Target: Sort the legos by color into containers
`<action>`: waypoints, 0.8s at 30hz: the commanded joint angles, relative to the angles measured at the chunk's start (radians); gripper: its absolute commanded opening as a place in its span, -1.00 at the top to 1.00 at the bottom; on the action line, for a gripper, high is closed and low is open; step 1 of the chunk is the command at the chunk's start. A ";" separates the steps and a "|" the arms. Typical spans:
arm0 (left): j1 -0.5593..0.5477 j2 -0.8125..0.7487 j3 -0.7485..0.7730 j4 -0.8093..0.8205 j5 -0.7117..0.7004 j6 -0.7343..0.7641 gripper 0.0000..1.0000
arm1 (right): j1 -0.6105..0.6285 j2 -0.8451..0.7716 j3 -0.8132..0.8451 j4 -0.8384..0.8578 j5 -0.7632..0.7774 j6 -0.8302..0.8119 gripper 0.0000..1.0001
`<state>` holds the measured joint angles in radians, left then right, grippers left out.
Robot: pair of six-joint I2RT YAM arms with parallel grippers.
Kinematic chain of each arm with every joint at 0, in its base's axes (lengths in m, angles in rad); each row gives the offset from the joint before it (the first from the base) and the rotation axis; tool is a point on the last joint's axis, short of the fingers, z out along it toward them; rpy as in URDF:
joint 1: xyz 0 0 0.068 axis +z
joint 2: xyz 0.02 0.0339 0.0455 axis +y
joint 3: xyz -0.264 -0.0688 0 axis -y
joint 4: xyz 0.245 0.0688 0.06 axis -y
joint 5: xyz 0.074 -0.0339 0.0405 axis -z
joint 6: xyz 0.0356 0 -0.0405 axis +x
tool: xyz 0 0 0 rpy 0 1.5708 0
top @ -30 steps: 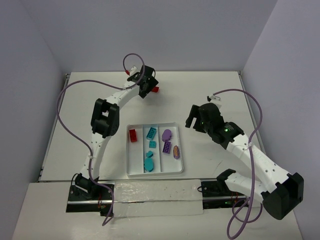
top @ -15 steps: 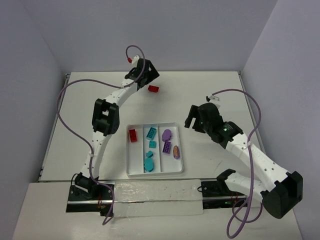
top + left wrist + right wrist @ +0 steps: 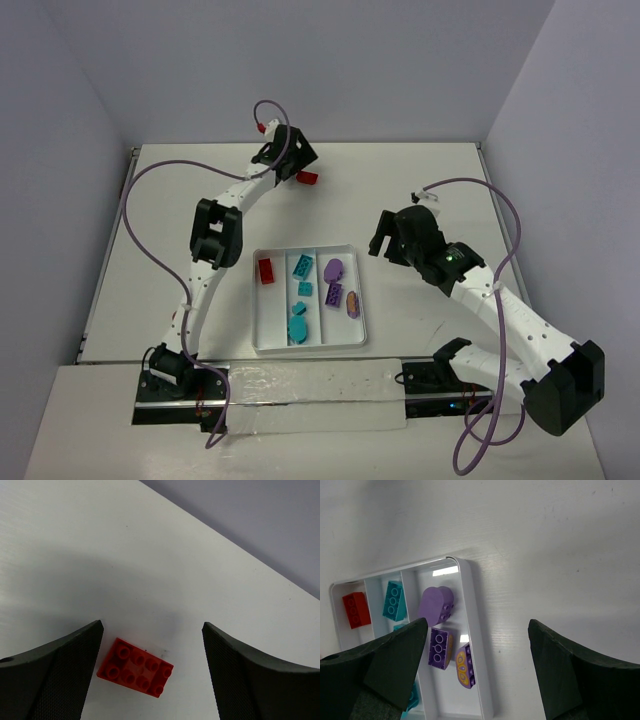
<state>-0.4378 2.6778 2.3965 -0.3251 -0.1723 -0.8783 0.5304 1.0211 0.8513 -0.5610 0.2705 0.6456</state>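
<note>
A red studded lego (image 3: 135, 667) lies on the table at the far side (image 3: 307, 178). My left gripper (image 3: 152, 650) (image 3: 287, 160) hangs open over it, the brick close to the left finger. The white tray (image 3: 262, 345) holds a red lego (image 3: 266, 269) in its left compartment, several teal legos (image 3: 301, 266) in the middle one and three purple legos (image 3: 333, 269) in the right one. My right gripper (image 3: 477, 652) (image 3: 392, 238) is open and empty, just right of the tray's rim (image 3: 472, 625). The right wrist view shows the purple legos (image 3: 436, 605), a teal one (image 3: 394, 600) and the red one (image 3: 356, 610).
White walls close in the table at the back and sides. A purple cable loops above the left arm (image 3: 150, 180) and another over the right arm (image 3: 505, 215). A taped strip (image 3: 300, 385) runs along the near edge between the arm bases.
</note>
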 commanded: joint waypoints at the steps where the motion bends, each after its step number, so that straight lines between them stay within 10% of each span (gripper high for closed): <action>1: -0.020 -0.027 -0.009 0.044 0.042 0.010 -0.74 | 0.005 0.007 0.045 0.030 0.000 0.002 -0.77; 24: -0.161 -0.150 -0.193 0.003 -0.036 0.140 -0.74 | 0.008 -0.014 0.037 0.023 0.002 0.003 -0.77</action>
<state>-0.5722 2.5836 2.2106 -0.2731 -0.1851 -0.7920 0.5304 1.0252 0.8520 -0.5610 0.2684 0.6456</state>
